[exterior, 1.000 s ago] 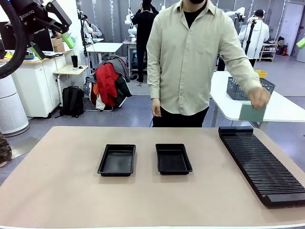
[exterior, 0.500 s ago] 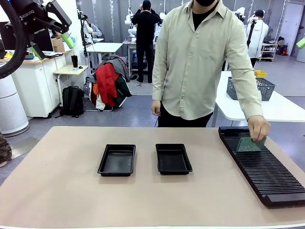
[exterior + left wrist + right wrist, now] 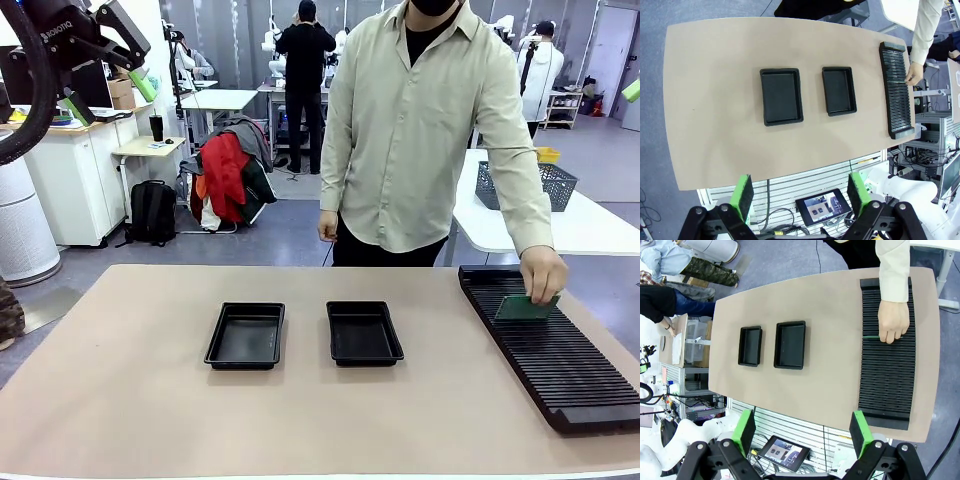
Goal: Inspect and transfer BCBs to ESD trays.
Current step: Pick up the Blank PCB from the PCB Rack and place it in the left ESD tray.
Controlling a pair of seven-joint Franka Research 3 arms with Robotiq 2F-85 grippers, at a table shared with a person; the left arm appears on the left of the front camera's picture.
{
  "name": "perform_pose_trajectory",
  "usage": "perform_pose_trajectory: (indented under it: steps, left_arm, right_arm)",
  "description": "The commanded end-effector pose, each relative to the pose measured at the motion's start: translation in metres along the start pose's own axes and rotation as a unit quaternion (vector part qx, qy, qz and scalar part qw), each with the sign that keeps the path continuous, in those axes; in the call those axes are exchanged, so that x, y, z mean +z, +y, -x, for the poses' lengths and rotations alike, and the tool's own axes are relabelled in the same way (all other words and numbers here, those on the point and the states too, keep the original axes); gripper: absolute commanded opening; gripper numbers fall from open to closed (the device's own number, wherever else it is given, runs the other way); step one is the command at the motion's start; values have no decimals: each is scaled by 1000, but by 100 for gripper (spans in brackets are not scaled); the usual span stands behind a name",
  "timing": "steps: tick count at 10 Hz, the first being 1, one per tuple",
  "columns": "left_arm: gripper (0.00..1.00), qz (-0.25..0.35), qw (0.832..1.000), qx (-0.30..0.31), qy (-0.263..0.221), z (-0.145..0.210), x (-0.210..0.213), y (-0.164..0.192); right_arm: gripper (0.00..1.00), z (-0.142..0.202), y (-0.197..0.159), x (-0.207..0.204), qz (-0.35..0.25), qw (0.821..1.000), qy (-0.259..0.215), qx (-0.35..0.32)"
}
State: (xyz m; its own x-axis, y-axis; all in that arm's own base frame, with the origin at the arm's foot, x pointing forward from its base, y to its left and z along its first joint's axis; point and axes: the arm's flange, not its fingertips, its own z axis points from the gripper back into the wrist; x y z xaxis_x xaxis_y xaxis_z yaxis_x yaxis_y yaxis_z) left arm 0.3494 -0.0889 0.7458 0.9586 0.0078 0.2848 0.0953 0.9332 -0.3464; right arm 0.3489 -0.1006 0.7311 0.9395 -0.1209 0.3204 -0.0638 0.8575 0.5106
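While the person's hand point(image 3: 543, 272) pinches a green board point(image 3: 520, 307) standing on edge in the far slots of the black rack point(image 3: 560, 370), you've got both arms up high over the table point(image 3: 130, 400). Your left gripper point(image 3: 801, 192) has its jaws spread wide, gripping nothing, and the right gripper point(image 3: 802, 432) is the same deal. The left tray point(image 3: 214, 340) and right tray point(image 3: 395, 340) sit side by side mid-table, apart, well clear of the board.

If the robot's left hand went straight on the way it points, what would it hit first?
Probably bare table just short of the two ESD trays; depth is unclear.
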Motion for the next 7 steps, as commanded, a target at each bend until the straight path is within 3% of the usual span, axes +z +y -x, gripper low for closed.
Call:
perform_pose_trajectory:
  steps: [1,7]
  left_arm:
    - [100,0,1000,0,1,0,0,0]
    - [100,0,1000,0,1,0,0,0]
  right_arm:
    - [100,0,0,0,0,1000,0,0]
    - [100,0,0,0,0,1000,0,0]
